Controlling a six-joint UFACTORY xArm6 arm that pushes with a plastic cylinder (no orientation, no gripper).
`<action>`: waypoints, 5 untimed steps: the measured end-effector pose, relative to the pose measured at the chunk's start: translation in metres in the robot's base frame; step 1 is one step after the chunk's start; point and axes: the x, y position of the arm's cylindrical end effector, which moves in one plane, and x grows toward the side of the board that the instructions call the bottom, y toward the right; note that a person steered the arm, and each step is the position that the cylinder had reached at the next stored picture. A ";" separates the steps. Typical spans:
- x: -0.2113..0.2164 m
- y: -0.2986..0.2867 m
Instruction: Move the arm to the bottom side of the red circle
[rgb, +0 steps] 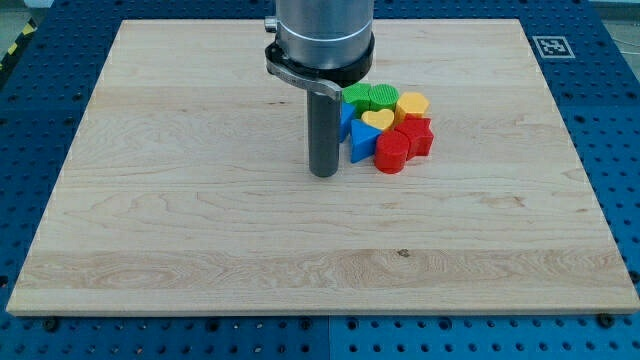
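The red circle (392, 154) lies at the lower edge of a tight cluster of blocks right of the board's centre. My tip (323, 174) rests on the board to the left of the cluster, left of and slightly lower than the red circle. A blue triangle (360, 141) lies between the rod and the red circle. Around them are a yellow heart (378, 121), a red star (416, 134), a yellow hexagon (412, 104), a green block (383, 96) and a second green block (357, 97). Another blue block is partly hidden behind the rod.
The wooden board (200, 200) lies on a blue perforated table (610, 120). A fiducial marker (552, 45) sits off the board's top right corner. The arm's grey body (323, 35) hangs over the board's upper middle.
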 end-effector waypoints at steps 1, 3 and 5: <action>0.010 0.000; 0.017 0.000; 0.023 0.008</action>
